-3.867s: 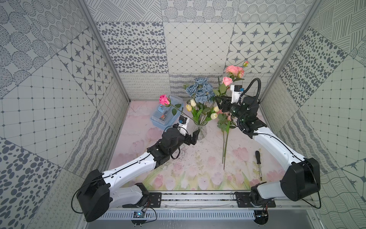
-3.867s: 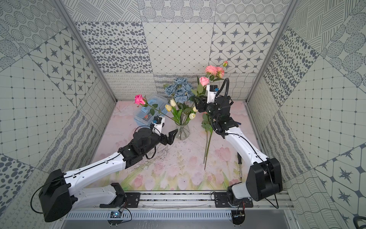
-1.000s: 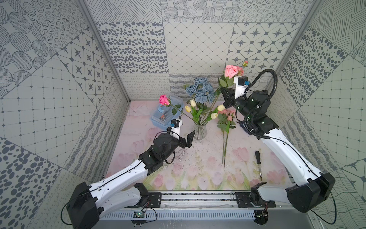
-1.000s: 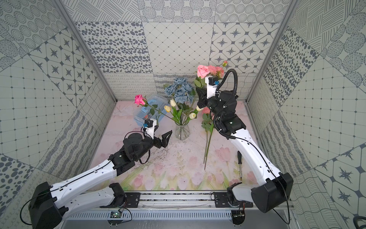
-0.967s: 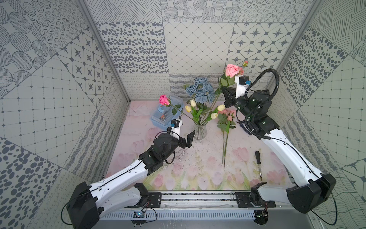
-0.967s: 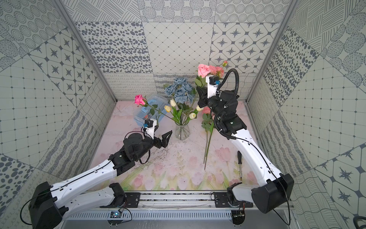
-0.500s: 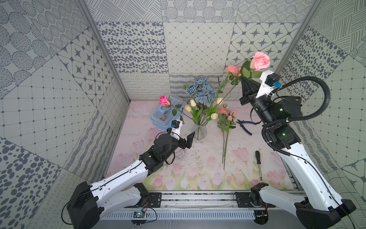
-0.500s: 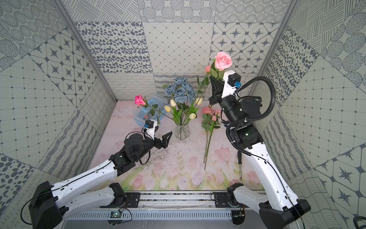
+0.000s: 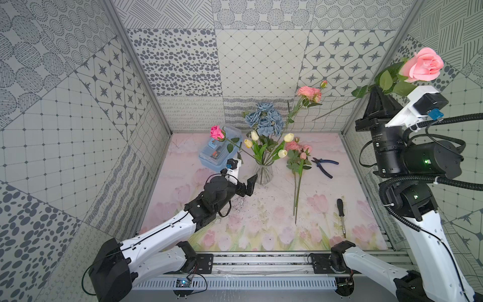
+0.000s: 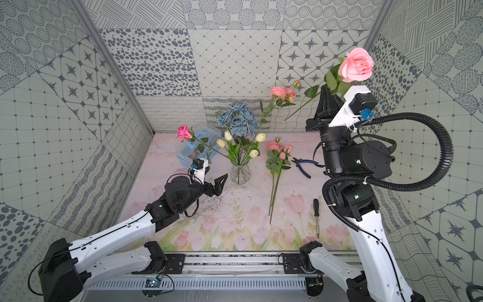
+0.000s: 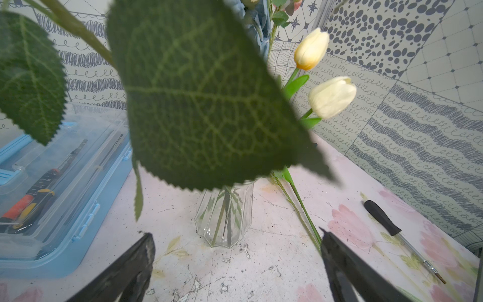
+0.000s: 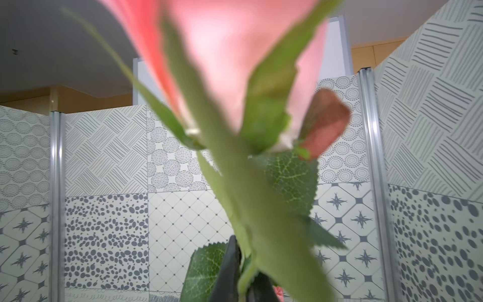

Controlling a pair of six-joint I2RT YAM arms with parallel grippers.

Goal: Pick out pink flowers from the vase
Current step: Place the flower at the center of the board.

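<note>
**Top views.** Right gripper (image 9: pixel 377 90) is pressed shut on the stem of a pink rose (image 9: pixel 423 65), held high and well apart from the vase (image 9: pixel 263 174). A magenta rose (image 9: pixel 217 132) and a salmon spray (image 9: pixel 309 92) remain in the vase.
Handling, as judged: lower the rose gently beside the laid bunch (image 9: pixel 296 150), keeping its trailing stem off the spray.

**Left wrist.** Left gripper (image 11: pixel 236 245) is spread wide and empty, near the vase (image 11: pixel 224 217).

**Right wrist.** The jaws pinch the stem below the blurred pink rose (image 12: pixel 222 52).

**Change.** Against half a second earlier, the rose is higher and farther from the vase. The left arm is unmoved.

Left hand (image 11: pixel 235 234) spread wide, low; right hand (image 10: pixel 326 90) pinched shut, high.
</note>
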